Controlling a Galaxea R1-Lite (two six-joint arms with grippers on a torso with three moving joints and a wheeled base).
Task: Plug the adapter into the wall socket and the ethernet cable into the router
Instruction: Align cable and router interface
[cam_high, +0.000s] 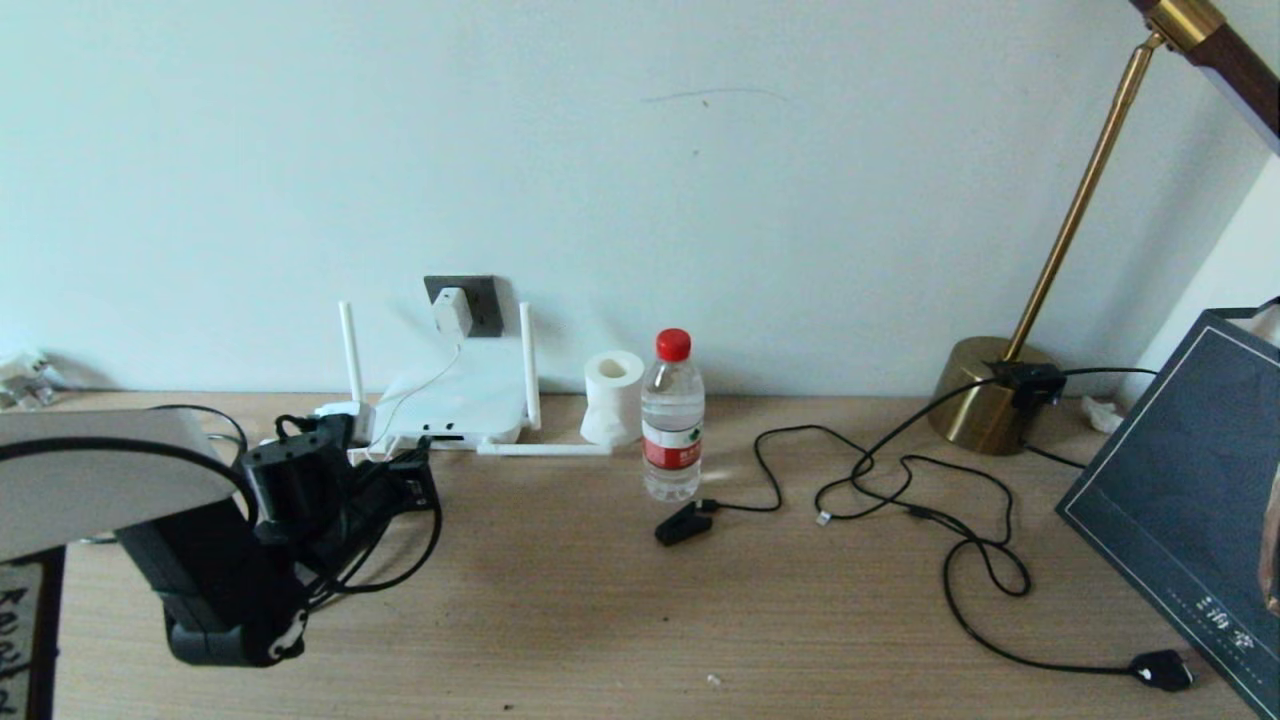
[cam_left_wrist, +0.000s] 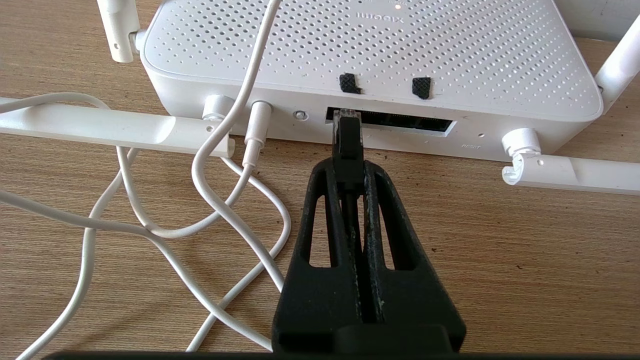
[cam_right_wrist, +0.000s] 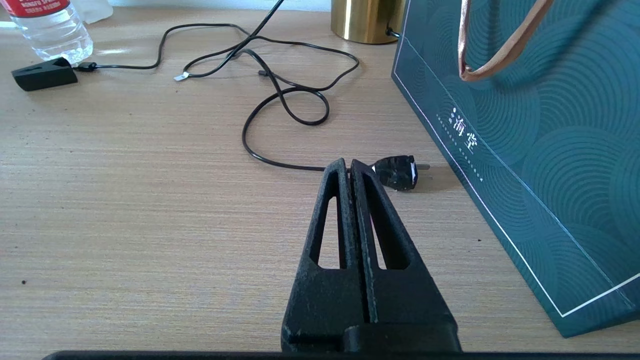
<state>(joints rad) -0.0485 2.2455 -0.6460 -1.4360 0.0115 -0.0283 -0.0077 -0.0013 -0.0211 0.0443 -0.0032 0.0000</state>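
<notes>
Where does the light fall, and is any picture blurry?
Head view: a bright patch lies on the table beside the water bottle. Left wrist view: the router looks sharp and evenly lit. Right wrist view: the black plug glints, with a soft shadow alongside.

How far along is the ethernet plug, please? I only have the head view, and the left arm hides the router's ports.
Observer: The left gripper is shut on the ethernet cable, its clear tip at the mouth of the router port slot.
Operator: Is the router powered?
Observer: A small light glows on its top.
Operator: And the right arm?
Observer: The right gripper is shut and empty, near a black plug.
</notes>
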